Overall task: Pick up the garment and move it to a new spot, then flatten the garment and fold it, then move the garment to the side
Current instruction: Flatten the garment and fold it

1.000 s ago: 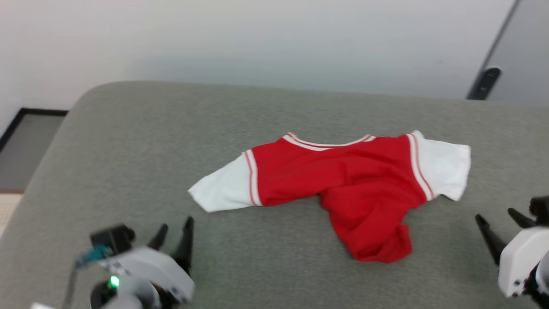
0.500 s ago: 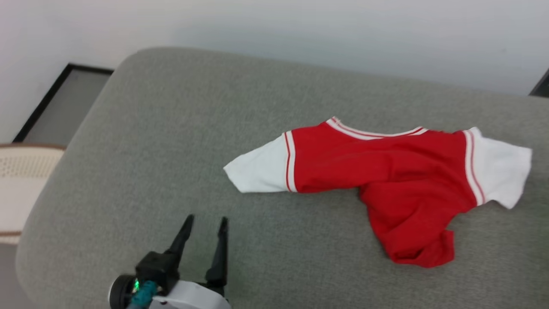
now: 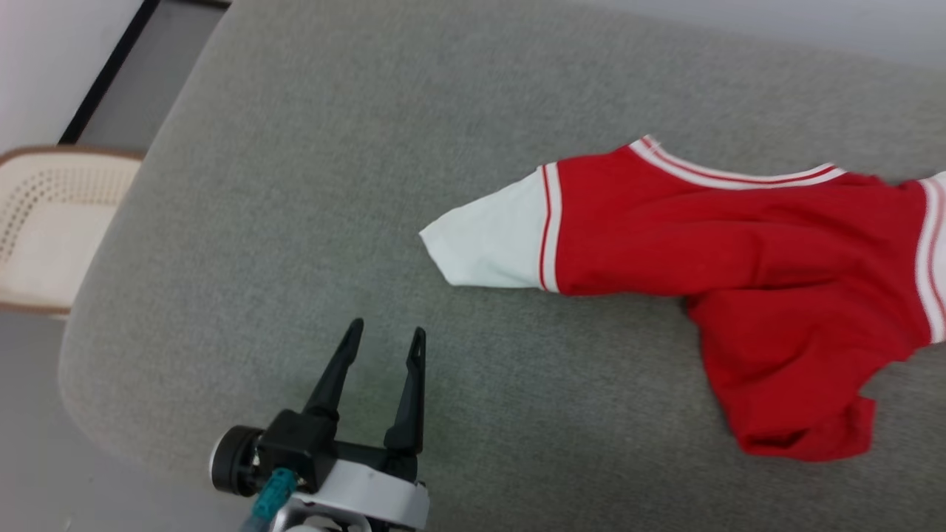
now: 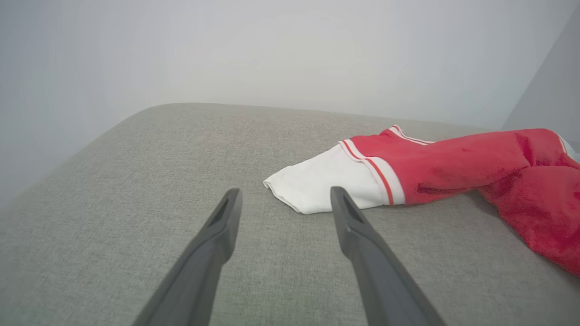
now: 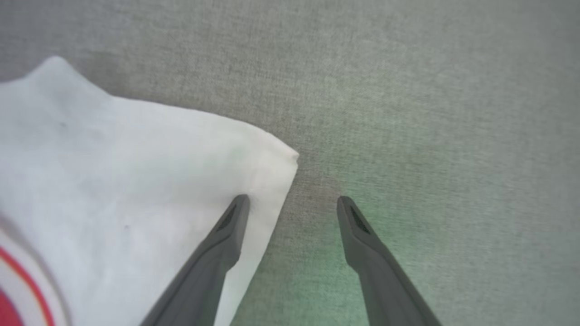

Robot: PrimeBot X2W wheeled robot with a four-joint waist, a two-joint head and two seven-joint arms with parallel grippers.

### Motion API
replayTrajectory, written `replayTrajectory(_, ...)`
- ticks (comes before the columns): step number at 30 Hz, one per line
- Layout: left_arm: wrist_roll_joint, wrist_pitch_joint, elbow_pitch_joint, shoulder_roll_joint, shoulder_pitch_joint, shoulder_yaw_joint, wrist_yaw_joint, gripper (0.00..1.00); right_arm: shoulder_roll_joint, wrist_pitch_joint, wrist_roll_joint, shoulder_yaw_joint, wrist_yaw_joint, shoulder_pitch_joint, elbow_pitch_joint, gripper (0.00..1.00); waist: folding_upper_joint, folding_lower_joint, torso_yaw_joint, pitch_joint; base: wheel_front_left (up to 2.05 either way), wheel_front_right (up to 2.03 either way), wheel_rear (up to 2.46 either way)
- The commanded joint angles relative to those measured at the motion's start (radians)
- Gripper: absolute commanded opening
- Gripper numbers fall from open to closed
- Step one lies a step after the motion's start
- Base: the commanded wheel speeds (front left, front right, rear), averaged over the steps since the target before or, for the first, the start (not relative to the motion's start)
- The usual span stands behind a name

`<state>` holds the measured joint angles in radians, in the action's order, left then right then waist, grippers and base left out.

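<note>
The garment (image 3: pixel 709 251), a red shirt with white sleeves and striped trim, lies crumpled on the grey cushion (image 3: pixel 310 162), its body bunched toward the lower right. My left gripper (image 3: pixel 386 336) stands open near the front edge, short of the white left sleeve (image 3: pixel 491 240), nothing between its fingers. In the left wrist view the left gripper (image 4: pixel 283 197) points at that sleeve (image 4: pixel 321 181), with the garment (image 4: pixel 476 158) stretching off to the right. My right gripper (image 5: pixel 292 203) is open just above the other white sleeve (image 5: pixel 136 181), one finger over its edge, the other over bare cushion (image 5: pixel 430 113).
A cream perforated basket stands off the cushion's left edge, with grey floor and a dark baseboard (image 3: pixel 111 70) behind it. A pale wall (image 4: pixel 272 54) backs the cushion. Bare cushion stretches left of the shirt.
The head camera has swung left and down, so the shirt sits further right in the picture. My left gripper has barely shifted its place. The right gripper has left the head view.
</note>
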<state>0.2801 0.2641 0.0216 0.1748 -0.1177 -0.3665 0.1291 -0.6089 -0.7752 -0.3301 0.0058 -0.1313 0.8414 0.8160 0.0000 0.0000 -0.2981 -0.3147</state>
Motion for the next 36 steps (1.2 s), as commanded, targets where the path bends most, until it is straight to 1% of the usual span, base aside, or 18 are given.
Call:
replayTrajectory(1, -0.015, 0.000, -0.003, -0.013, -0.013, 0.015, -0.012, 1.00, 0.009, 0.000, 0.011, 0.007, 0.001, 0.018, 0.016, 1.00, 0.0000, 0.0000, -0.047, -0.060, 0.00, 0.00, 0.00)
replayTrajectory(6, -0.039, 0.000, -0.001, -0.048, -0.013, 0.068, -0.048, 1.00, 0.058, -0.038, -0.014, 0.040, -0.002, 0.010, 0.089, 1.00, 0.0000, 0.0000, -0.045, -0.074, 0.00, 0.00, 0.00)
replayTrajectory(7, -0.042, 0.000, -0.001, -0.053, -0.017, 0.077, -0.056, 1.00, 0.062, -0.036, -0.017, 0.046, -0.002, 0.013, 0.096, 0.77, 0.0000, 0.0000, -0.043, -0.076, 0.00, 0.00, 0.00)
replayTrajectory(8, -0.044, 0.000, 0.001, -0.057, -0.024, 0.086, -0.064, 1.00, 0.064, -0.033, -0.019, 0.051, -0.002, 0.016, 0.102, 0.31, 0.0000, 0.0000, -0.041, -0.078, 0.00, 0.00, 0.00)
replayTrajectory(9, -0.044, 0.000, 0.004, -0.060, -0.032, 0.093, -0.074, 1.00, 0.064, -0.028, -0.021, 0.056, -0.002, 0.019, 0.108, 0.04, 0.0000, 0.0000, -0.039, -0.078, 0.00, 0.00, 0.00)
replayTrajectory(10, -0.038, 0.000, 0.009, -0.063, -0.043, 0.098, -0.087, 1.00, 0.062, -0.025, -0.023, 0.059, -0.002, 0.021, 0.115, 0.00, 0.0000, 0.0000, -0.038, -0.078, 0.00, 0.00, 0.00)
replayTrajectory(13, 0.006, -0.001, 0.056, -0.059, -0.105, 0.115, -0.140, 1.00, 0.047, -0.004, -0.020, 0.066, -0.001, 0.027, 0.131, 0.00, 0.0000, 0.0000, -0.037, -0.076, 0.00, 0.00, 0.00)
replayTrajectory(15, 0.051, -0.050, 0.092, -0.048, -0.178, 0.125, -0.182, 1.00, 0.041, 0.012, -0.021, 0.066, -0.001, 0.035, 0.144, 0.00, 0.0000, 0.0000, -0.035, -0.074, 0.00, 0.00, 0.00)
replayTrajectory(17, 0.118, -0.115, 0.123, -0.045, -0.262, 0.143, -0.211, 1.00, 0.044, 0.023, -0.020, 0.073, -0.001, 0.043, 0.155, 0.00, 0.0000, 0.0000, -0.033, -0.072, 0.00, 0.00, 0.00)
replayTrajectory(20, 0.233, -0.303, 0.207, -0.025, -0.390, 0.164, -0.235, 1.00, 0.055, 0.038, -0.024, 0.085, -0.001, 0.056, 0.168, 0.00, 0.0000, 0.0000, -0.026, -0.073, 0.00, 0.00, 0.00)
replayTrajectory(22, 0.318, -0.475, 0.290, -0.021, -0.463, 0.164, -0.241, 1.00, 0.063, 0.045, -0.029, 0.097, -0.001, 0.063, 0.172, 0.00, 0.0000, 0.0000, -0.022, -0.073, 0.00, 0.00, 0.00)
replayTrajectory(23, 0.373, -0.547, 0.325, -0.030, -0.507, 0.184, -0.235, 1.00, 0.067, 0.051, -0.033, 0.103, -0.001, 0.066, 0.174, 0.00, 0.0000, 0.0000, -0.021, -0.073, 0.00, 0.00, 0.00)
replayTrajectory(25, 0.441, -0.702, 0.413, -0.030, -0.567, 0.198, -0.209, 1.00, 0.071, 0.064, -0.041, 0.114, -0.001, 0.072, 0.176, 0.00, 0.0000, 0.0000, -0.018, -0.072, 0.00, 0.00, 0.00)
replayTrajectory(27, 0.476, -0.845, 0.487, -0.016, -0.619, 0.190, -0.188, 1.00, 0.075, 0.064, -0.046, 0.128, -0.001, 0.074, 0.182, 0.00, 0.0000, 0.0000, -0.015, -0.073, 0.00, 0.00, 0.00)
replayTrajectory(28, 0.492, -0.893, 0.514, -0.012, -0.650, 0.192, -0.174, 1.00, 0.078, 0.065, -0.050, 0.135, -0.001, 0.078, 0.183, 0.00, 0.0000, 0.0000, -0.012, -0.075, 0.00, 0.00, 0.00)
replayTrajectory(29, 0.496, -0.929, 0.536, -0.009, -0.674, 0.189, -0.166, 1.00, 0.082, 0.066, -0.055, 0.139, -0.001, 0.084, 0.185, 0.00, 0.0000, 0.0000, -0.007, -0.078, 0.00, 0.00, 0.00)
replayTrajectory(31, 0.513, -0.984, 0.581, -0.016, -0.704, 0.181, -0.165, 1.00, 0.086, 0.069, -0.060, 0.148, -0.002, 0.094, 0.192, 0.00, 0.0000, 0.0000, -0.001, -0.084, 0.00, 0.00, 0.00)
replayTrajectory(36, 0.546, -1.053, 0.676, -0.040, -0.779, 0.177, -0.169, 1.00, 0.097, 0.071, -0.070, 0.173, -0.002, 0.115, 0.203, 0.00, 0.0000, 0.0000, 0.011, -0.103, 0.00, 0.00, 0.00)
